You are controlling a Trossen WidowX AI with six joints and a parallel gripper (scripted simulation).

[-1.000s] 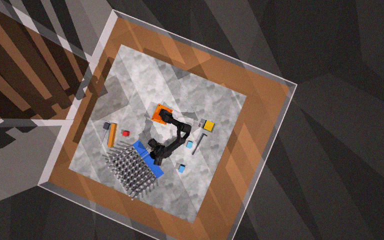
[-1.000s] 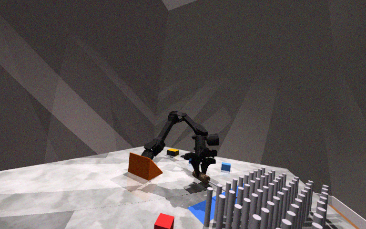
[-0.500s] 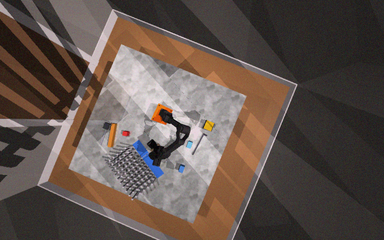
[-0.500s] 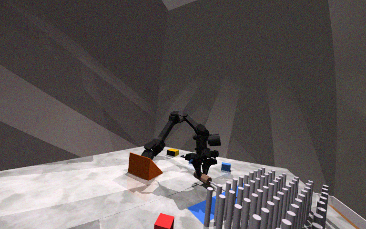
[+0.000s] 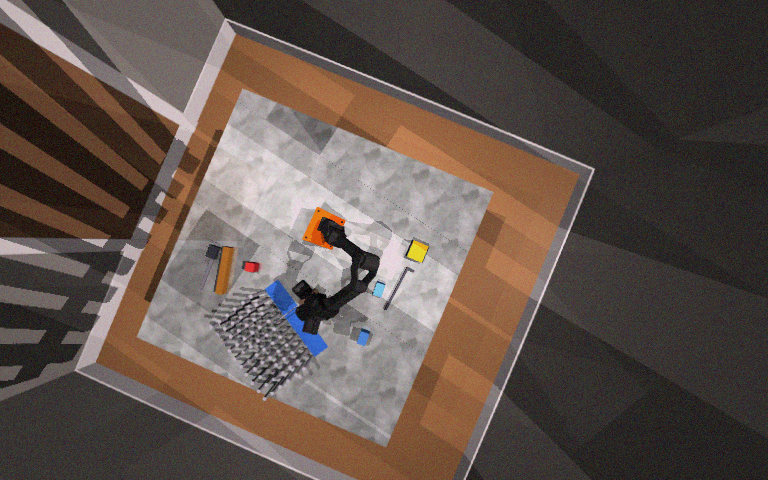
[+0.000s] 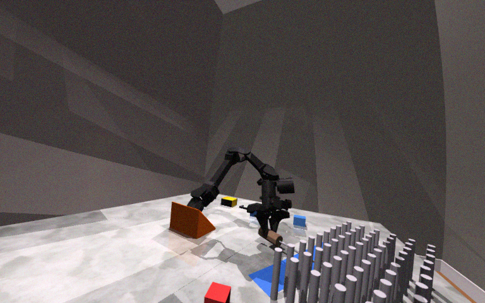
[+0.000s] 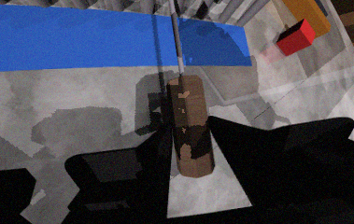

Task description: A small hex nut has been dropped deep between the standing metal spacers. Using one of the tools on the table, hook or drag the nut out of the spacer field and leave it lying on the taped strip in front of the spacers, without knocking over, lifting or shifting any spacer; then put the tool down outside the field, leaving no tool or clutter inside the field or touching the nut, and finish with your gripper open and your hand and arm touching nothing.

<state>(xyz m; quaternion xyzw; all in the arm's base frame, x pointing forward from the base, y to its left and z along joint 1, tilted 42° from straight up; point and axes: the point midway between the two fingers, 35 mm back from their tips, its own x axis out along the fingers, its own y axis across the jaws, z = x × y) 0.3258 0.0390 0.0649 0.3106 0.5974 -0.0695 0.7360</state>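
Dozens of metal spacers [image 5: 269, 339] [image 6: 336, 266] beyond blue strip [image 5: 317, 344] [image 6: 266, 276] [image 7: 71, 39], red block [image 5: 251, 267] [image 6: 218, 292] [image 7: 296, 37] nearby, tool [image 5: 311, 325] [image 6: 269, 231] [image 7: 189, 122] partly open, clamped on brown handle [image 6: 274, 237] [image 7: 188, 100]

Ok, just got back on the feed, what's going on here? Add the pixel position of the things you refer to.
The black arm's pincer [image 6: 271, 230] [image 7: 189, 122] is closed on the brown faceted handle [image 6: 274, 238] [image 7: 190, 100] of a thin metal rod, which reaches over the flat blue strip [image 5: 320, 344] [image 6: 266, 278] [image 7: 71, 39] toward the upright grey metal spacers [image 5: 263, 339] [image 6: 314, 287]. I can't make out the nut.

Upright grey spacers [image 5: 266, 339] [image 6: 336, 270] beyond blue strip [image 5: 311, 336] [image 6: 268, 278] [image 7: 71, 39]
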